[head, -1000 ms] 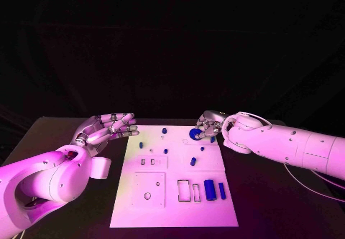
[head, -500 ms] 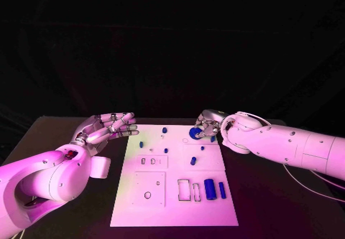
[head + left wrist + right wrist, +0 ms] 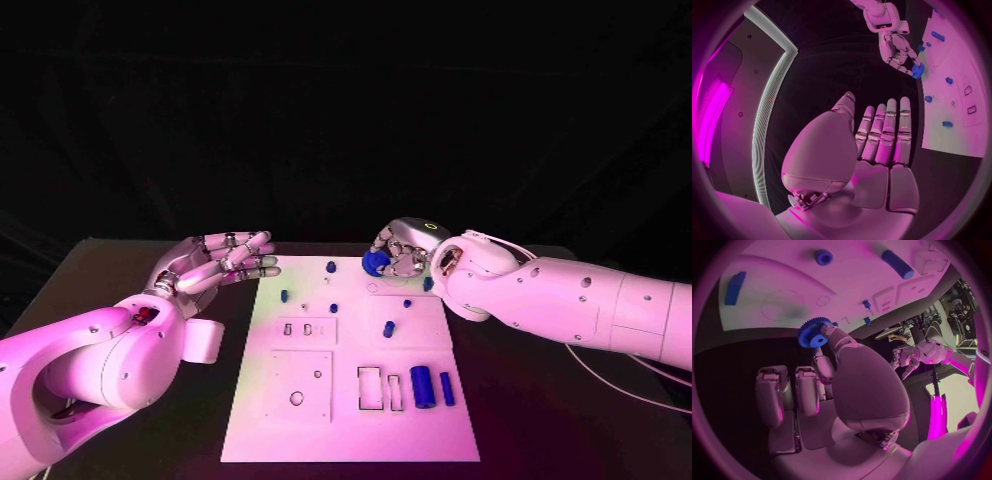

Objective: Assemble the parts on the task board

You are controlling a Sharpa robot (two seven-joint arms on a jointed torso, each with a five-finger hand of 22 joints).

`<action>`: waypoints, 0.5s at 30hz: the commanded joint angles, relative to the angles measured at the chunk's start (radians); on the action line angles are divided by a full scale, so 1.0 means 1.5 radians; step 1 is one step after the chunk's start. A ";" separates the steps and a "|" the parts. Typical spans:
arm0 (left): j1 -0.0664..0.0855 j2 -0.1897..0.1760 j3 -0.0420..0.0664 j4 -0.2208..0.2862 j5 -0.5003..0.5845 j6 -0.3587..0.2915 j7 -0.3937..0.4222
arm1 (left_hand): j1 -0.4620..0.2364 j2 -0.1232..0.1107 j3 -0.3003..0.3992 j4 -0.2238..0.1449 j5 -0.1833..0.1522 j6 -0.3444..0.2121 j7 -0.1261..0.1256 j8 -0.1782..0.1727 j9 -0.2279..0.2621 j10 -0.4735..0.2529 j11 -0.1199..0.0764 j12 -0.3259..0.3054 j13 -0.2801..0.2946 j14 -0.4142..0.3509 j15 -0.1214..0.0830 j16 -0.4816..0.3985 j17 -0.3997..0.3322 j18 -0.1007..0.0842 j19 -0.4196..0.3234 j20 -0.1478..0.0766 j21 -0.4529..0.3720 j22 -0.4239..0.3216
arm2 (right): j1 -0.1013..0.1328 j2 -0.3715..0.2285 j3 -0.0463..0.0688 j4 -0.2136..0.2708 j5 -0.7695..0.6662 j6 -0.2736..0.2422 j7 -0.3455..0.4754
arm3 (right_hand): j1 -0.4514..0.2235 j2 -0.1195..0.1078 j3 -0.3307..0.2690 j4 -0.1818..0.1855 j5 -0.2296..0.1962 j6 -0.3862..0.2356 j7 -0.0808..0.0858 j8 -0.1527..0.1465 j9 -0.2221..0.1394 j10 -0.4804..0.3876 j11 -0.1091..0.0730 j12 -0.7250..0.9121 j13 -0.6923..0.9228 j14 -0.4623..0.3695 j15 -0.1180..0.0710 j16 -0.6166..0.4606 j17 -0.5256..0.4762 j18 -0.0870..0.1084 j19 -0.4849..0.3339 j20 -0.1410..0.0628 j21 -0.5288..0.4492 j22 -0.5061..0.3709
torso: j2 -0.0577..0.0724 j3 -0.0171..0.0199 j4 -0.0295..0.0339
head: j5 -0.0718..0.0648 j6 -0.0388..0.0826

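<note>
The right hand (image 3: 404,252) pinches a blue gear (image 3: 813,331) above the far edge of the task board (image 3: 346,420); the left hand (image 3: 216,262), fingers spread and holding nothing, hovers beside the board. No writing is legible.

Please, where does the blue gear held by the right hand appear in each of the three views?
Head view: blue gear at the board's far edge, in the right hand.
Left wrist view: gear at the fingertips of the other hand.
Right wrist view: gear above the fingers.
Shared landmark: the white task board.
</note>
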 commanded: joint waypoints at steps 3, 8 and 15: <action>0.001 0.004 0.000 0.000 -0.003 0.013 0.003 | 0.007 0.002 -0.003 0.002 -0.003 0.000 0.003 -0.002 -0.001 0.002 0.002 -0.005 -0.001 0.003 0.003 -0.004 0.001 0.009 0.004 0.001 0.004 0.000 | 0.002 0.030 0.000 0.009 -0.088 -0.037 -0.017 | -0.013 -0.002 0.014 0.005 0.001 0.040 -0.021 0.009 0.072 0.007 0.001 0.005 0.001 0.050 -0.005 0.005 0.091 -0.012 0.048 -0.004 0.004 0.151 | 0.001 -0.0005 0.0028 | 0.002 0.001; 0.001 0.005 0.000 0.000 -0.003 0.014 0.003 | 0.007 0.002 -0.003 0.002 -0.003 0.000 0.003 -0.002 -0.001 0.002 0.002 -0.005 -0.001 0.003 0.003 -0.004 0.001 0.009 0.004 0.001 0.004 0.000 | 0.003 0.068 -0.001 -0.004 -0.102 -0.034 -0.028 | -0.016 -0.004 0.020 0.006 -0.002 0.040 -0.021 0.008 0.072 0.008 0.001 0.005 0.003 0.050 -0.005 0.005 0.092 -0.013 0.050 -0.004 0.006 0.153 | 0.002 -0.0009 0.0032 | 0.006 0.001; 0.001 0.008 0.000 -0.001 -0.003 0.014 0.002 | 0.007 0.002 -0.003 0.002 -0.003 0.000 0.003 -0.002 -0.001 0.002 0.002 -0.005 -0.001 0.003 0.003 -0.004 0.001 0.009 0.004 0.001 0.004 0.000 | -0.005 0.121 -0.004 -0.040 -0.107 -0.019 -0.030 | -0.020 -0.005 0.025 0.006 -0.004 0.039 -0.020 0.007 0.073 0.008 0.002 0.006 0.004 0.051 -0.004 0.006 0.093 -0.013 0.050 -0.004 0.006 0.153 | 0.002 -0.0011 0.0025 | 0.009 -0.001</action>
